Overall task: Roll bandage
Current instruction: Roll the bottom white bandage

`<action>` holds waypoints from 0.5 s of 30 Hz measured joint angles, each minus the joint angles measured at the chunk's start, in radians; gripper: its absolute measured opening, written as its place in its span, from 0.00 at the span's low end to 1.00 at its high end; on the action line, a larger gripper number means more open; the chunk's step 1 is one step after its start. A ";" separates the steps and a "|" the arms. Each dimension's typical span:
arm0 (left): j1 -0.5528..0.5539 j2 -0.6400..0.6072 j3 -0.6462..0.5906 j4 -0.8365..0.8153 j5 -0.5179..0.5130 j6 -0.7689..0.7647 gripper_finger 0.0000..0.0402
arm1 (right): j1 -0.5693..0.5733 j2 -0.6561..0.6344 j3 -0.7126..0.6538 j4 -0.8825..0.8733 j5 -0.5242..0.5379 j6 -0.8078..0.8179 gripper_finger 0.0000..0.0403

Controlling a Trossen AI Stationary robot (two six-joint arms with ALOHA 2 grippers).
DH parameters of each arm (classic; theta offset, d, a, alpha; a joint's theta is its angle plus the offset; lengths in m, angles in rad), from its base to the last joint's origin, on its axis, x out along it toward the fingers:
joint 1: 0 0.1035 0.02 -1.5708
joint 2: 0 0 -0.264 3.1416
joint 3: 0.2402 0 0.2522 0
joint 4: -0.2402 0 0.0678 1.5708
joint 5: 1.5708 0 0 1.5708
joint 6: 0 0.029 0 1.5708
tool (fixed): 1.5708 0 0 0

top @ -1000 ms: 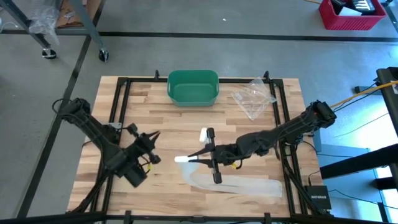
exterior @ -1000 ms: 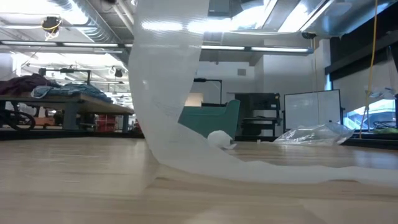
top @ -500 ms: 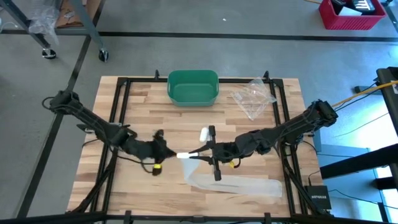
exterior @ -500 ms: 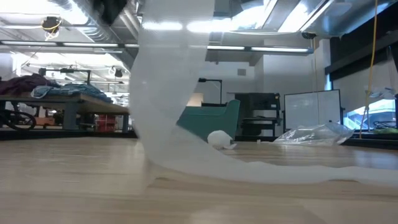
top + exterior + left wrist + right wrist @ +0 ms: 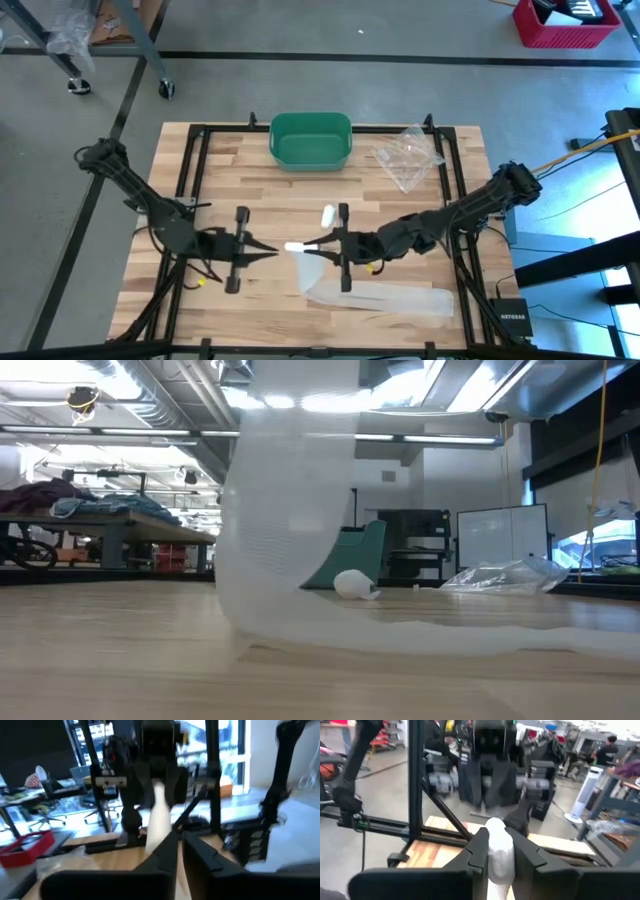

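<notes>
Right end effector (image 5: 318, 245) sits near the middle of the wooden desk (image 5: 190, 180), fingers (image 5: 476, 851) closed on the rolled end of the white bandage (image 5: 296, 246); in its wrist view the roll (image 5: 499, 851) is pinched between the two dark fingers and sticks out past them. From that held end the bandage hangs down as a loose strip and runs out flat along the desk toward the near right edge (image 5: 385, 297); the low view shows the strip (image 5: 290, 520) rising as a wide translucent band from the desk surface, with the tail lying flat off to the right. Left end effector (image 5: 268, 254) points at the right one from the opposite side, tips just beside the rolled end; its fingers (image 5: 167, 855) stand nearly together in its wrist view, with only a thin gap between them and nothing seen inside it, and the white bandage (image 5: 157, 822) hangs just beyond the tips. Whether the tips touch the roll cannot be told. Green bin (image 5: 311, 140) stands at the far edge of the desk, middle. Clear crumpled plastic packaging (image 5: 408, 156) lies right of the bin. Small white object (image 5: 327, 214) rests on the desk between the bin and the right end effector, apart from both.
</notes>
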 joint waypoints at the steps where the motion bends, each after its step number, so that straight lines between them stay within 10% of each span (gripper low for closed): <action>1: 0.006 0.012 0.000 -0.003 -0.001 0.010 0.08 | 0.001 0.005 0.000 0.016 -0.001 -0.006 0.13; 15: 0.056 0.046 0.008 0.026 -0.007 -0.003 0.39 | 0.021 0.007 0.001 0.032 0.044 -0.017 0.13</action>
